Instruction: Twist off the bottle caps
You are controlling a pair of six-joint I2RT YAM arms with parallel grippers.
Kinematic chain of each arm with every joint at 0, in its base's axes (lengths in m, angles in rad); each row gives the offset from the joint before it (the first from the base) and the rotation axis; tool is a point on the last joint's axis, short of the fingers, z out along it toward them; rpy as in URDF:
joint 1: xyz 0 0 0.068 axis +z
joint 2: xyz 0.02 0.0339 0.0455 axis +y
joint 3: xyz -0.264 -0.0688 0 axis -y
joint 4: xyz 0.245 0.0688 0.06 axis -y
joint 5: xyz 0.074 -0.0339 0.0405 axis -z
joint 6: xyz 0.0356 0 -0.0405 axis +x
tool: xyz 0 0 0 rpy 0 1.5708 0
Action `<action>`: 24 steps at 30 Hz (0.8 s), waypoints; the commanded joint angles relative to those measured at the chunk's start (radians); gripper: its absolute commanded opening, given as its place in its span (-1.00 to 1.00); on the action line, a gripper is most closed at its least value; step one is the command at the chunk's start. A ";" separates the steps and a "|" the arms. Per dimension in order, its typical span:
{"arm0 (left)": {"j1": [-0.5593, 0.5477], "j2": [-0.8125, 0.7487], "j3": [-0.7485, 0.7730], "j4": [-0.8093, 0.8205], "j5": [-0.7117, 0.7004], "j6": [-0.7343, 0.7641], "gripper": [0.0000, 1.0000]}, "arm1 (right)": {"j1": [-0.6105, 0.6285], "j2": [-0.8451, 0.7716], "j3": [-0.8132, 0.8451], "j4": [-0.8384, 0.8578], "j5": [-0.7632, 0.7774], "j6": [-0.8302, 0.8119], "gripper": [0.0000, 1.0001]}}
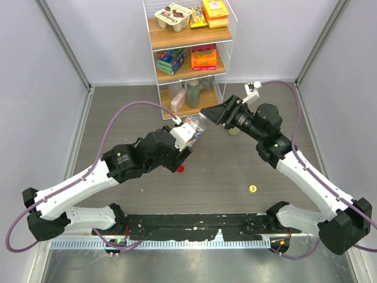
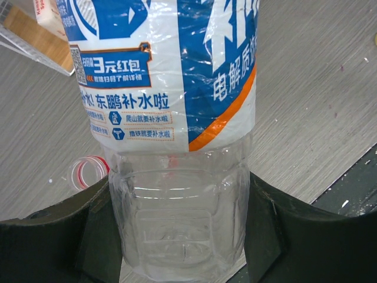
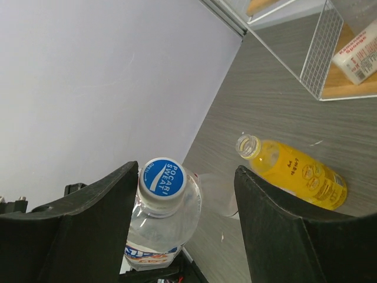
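My left gripper (image 1: 187,137) (image 2: 179,200) is shut on the lower body of a clear bottle (image 1: 194,125) (image 2: 171,88) with a blue-white label, holding it tilted off the table. Its white cap with a blue top (image 3: 164,178) sits between the fingers of my right gripper (image 1: 207,113) (image 3: 187,177). One finger is right beside the cap and a wide gap shows on the other side. A red cap (image 1: 180,169) and a yellow cap (image 1: 253,188) lie loose on the table. The yellow-orange bottle (image 3: 294,174) stands upright with an open neck.
A white wire rack (image 1: 188,35) (image 3: 330,47) of packaged goods stands at the back centre. A pale bottle (image 1: 234,131) stands behind my right gripper. An open clear bottle mouth with a red ring (image 2: 88,171) lies on the table to the left of the held bottle.
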 commanded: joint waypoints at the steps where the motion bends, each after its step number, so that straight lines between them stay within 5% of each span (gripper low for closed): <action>1: -0.003 0.012 0.050 0.003 -0.048 0.021 -1.00 | 0.004 0.008 0.038 0.061 -0.016 0.040 0.34; 17: -0.001 0.049 0.073 -0.010 -0.049 0.019 -1.00 | 0.004 0.042 0.010 0.112 -0.056 0.083 0.05; 24: -0.003 0.067 0.087 -0.026 -0.049 0.016 -1.00 | 0.003 0.046 0.009 0.119 -0.067 0.084 -0.51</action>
